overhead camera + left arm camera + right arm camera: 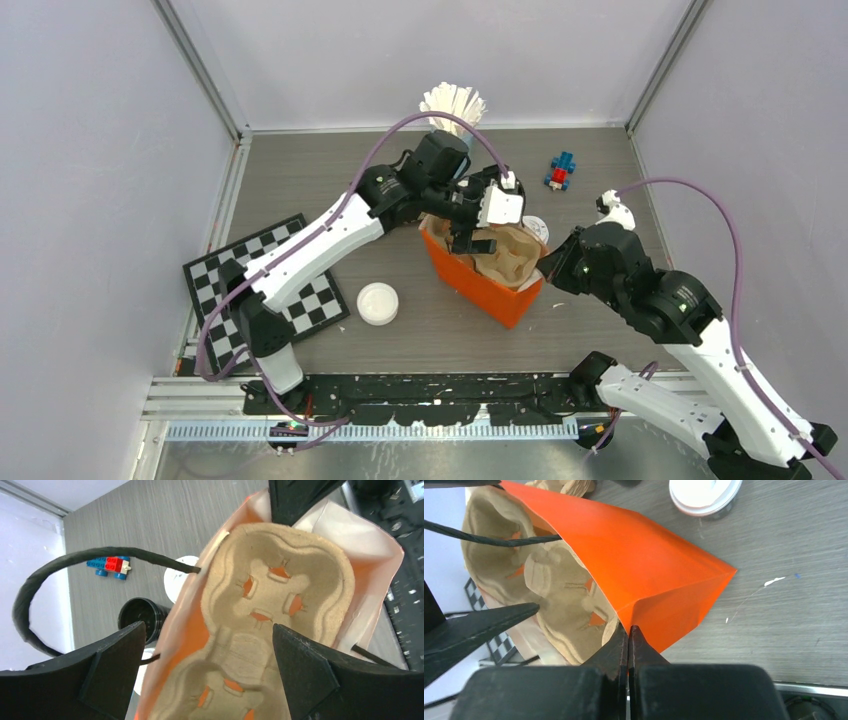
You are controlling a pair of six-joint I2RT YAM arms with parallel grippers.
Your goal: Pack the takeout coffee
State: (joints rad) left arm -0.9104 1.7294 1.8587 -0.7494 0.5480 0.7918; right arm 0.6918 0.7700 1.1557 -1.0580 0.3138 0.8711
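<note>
1. Takeout coffee cup (535, 228), white lid on, sits on the counter (420, 335) just behind the right end of the orange bag (490, 290) in the top view, so it's not packed yet. There's another white lid (378, 303) left of the bag, and I can't tell if there's a cup under it. The cardboard carrier (510, 255) is already down in the bag. The left hand (475, 238) hangs over the bag mouth and the right hand (545, 272) is at the bag's right corner.

2. Left wrist view: the left hand (207, 670) is spread wide with nothing in it, looking straight down into the cardboard carrier (320, 575), whose sockets are all empty. Beside the orange bag (190, 630) are the takeout coffee cup (177, 575) and a black cup (142, 615) with no lid that I can see. The cord handle (50, 580) flops outward.

3. Right wrist view: the right hand (629, 635) is clamped shut on the folded top corner of the orange bag (649, 575). My guess is that it keeps the mouth pulled open and stops the bag sliding while the cups go in. The cardboard carrier (559, 595) shows inside, and the takeout coffee cup (704, 492) is up top on the counter.
</note>
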